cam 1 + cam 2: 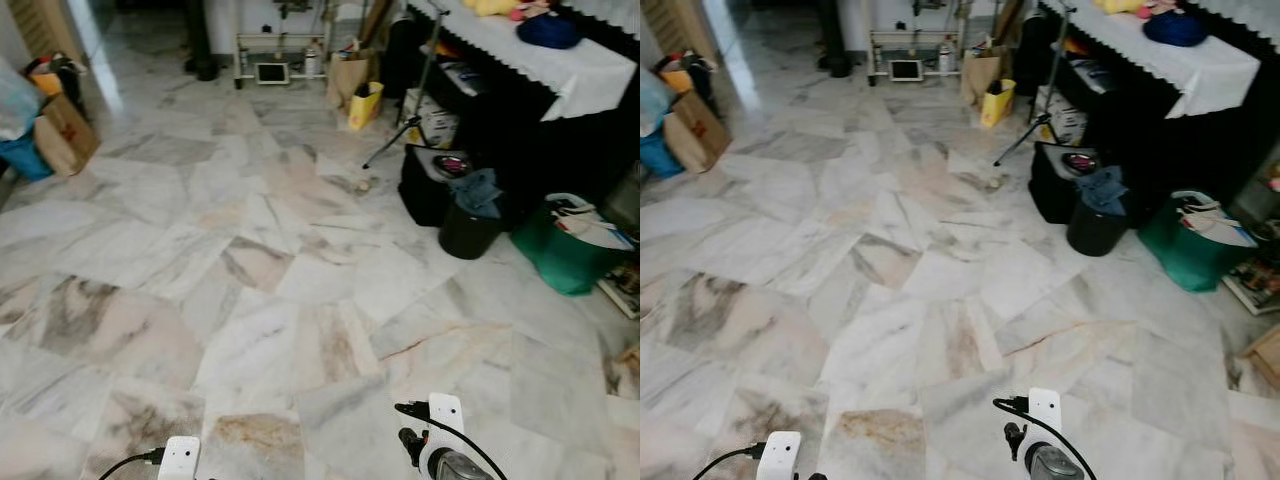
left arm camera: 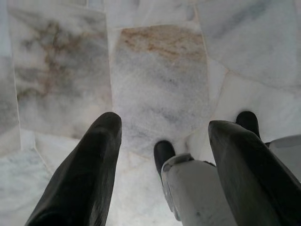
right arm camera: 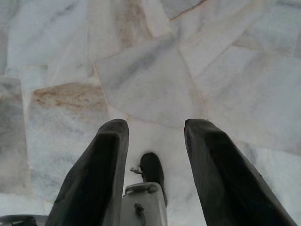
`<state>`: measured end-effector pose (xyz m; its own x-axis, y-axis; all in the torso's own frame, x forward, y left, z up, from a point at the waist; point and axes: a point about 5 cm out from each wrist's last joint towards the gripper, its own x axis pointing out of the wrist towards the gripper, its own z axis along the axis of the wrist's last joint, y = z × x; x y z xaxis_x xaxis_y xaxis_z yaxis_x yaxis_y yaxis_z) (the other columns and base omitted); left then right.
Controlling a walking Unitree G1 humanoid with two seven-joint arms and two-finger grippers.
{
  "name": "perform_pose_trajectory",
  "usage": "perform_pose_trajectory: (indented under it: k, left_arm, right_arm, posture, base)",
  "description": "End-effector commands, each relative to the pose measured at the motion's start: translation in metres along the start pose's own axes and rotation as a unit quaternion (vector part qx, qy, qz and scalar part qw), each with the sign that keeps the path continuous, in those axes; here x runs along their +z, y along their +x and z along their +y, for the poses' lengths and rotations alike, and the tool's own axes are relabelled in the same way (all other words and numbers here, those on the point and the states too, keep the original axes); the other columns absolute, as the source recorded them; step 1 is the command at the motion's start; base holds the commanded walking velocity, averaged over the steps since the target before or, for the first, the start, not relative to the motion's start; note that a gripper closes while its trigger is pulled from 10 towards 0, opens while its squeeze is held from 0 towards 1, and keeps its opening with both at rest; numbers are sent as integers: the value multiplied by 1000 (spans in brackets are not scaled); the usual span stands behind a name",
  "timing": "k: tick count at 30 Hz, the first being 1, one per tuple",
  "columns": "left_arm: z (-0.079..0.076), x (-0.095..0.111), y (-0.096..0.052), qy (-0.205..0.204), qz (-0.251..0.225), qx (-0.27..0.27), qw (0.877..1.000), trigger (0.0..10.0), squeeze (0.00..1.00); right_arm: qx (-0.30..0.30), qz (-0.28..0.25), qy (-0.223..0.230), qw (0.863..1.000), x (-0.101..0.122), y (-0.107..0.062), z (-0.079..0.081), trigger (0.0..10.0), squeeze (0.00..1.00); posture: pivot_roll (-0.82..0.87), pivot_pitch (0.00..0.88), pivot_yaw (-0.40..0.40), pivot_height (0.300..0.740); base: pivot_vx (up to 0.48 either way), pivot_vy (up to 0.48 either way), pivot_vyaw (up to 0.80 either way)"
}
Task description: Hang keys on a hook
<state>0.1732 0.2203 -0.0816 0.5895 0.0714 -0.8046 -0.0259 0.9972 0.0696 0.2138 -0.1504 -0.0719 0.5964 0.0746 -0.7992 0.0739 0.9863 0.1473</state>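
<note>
Meanwhile, above the marble floor (image 1: 250, 300), left gripper (image 2: 164, 136) and right gripper (image 3: 155, 136) hang spread and empty; keys, likely light and jangly, want pinching by the ring.

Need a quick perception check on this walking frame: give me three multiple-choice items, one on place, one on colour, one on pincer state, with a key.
1. Where does the green basket stand?
A. On the robot's right, by the black furniture
B. On the robot's left, by the cardboard box
C. In the middle of the floor

2. What colour is the small bag beside the brown paper bag at the far end?
A. Red
B. Yellow
C. White

3. How are the two pincers?
A. Both shut on keys
B. Left shut, right open
C. Both open, holding nothing

Key: 1 A, the basket sits at the right edge next to the black bucket. 2 B, it is bright yellow against the marble floor. 3 C, the wrist views show the left pincer and the right pincer with fingers spread over bare tile.
</note>
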Motion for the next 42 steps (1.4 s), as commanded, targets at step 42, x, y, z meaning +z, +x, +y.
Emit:
perform_pose_trajectory:
  k: [42]
  left_arm:
    - [0,-12,-2,4,27,3,1000,10000,0]
  right_arm:
    - [-13,-1,2,1000,0,0,-1,10000,0]
  posture:
    - [72,0,-49,740]
  base:
    - [0,0,-775]
